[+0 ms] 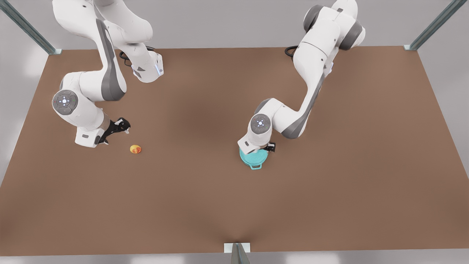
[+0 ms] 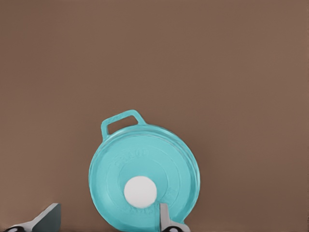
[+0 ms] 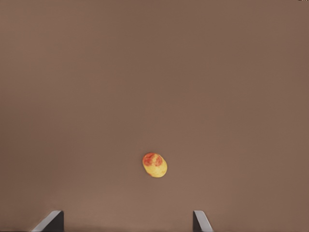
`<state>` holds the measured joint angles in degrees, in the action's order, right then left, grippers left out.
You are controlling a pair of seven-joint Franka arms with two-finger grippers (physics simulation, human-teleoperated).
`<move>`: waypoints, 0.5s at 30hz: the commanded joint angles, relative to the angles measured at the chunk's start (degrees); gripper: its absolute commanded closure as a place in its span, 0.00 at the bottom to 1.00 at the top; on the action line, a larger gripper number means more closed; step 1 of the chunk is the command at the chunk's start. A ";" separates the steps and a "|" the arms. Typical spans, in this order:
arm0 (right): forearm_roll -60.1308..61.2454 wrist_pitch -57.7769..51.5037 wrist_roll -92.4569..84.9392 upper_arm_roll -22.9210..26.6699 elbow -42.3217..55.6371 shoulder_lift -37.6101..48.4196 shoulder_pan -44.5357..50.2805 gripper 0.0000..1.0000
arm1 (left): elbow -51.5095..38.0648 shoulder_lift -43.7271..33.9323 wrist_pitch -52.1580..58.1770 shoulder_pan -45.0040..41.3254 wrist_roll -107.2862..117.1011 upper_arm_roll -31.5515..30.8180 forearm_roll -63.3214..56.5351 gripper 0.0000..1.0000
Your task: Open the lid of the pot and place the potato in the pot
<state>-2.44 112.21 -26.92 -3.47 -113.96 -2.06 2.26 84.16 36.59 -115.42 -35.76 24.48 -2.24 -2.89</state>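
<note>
The teal pot (image 1: 256, 166) stands on the table at the front view's right of centre, one loop handle (image 2: 122, 121) showing. The pot lid (image 1: 252, 157) sits closed on it, its white knob (image 2: 140, 191) at the centre of the teal disc (image 2: 159, 154). My left gripper (image 1: 269, 147) hovers open just over the lid; one finger (image 2: 164, 217) is beside the knob, the other (image 2: 48, 218) off the lid's edge. The yellow, red-patched potato (image 1: 135, 149) (image 3: 155, 165) lies on the table. My right gripper (image 1: 119, 127) (image 3: 125, 222) is open, a short way behind and to the front view's left of it.
The brown table (image 1: 329, 205) spreads wide around both things. Metal frame posts (image 1: 432, 25) stand at its back corners and another post (image 1: 237, 253) at the middle of the front edge.
</note>
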 commanded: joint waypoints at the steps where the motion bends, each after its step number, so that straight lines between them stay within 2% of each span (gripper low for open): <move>1: -2.66 16.63 -21.68 -0.05 -3.46 0.21 0.11 0.00 | 1.00 0.33 -8.42 -0.63 22.01 -0.05 -0.45 0.00; 9: -4.77 30.08 -21.86 0.48 -5.74 -9.80 -0.68 0.00 | 1.53 3.58 -10.35 -0.45 21.83 0.13 -1.24 0.00; 15: -4.16 29.82 -21.95 0.74 -9.96 -11.65 -2.35 0.00 | 3.29 3.14 -10.26 -1.42 22.36 0.13 -1.24 0.00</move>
<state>-6.89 138.94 -39.04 -2.74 -123.28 -13.72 -0.04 87.40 39.78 -124.76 -37.06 36.81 -2.09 -4.04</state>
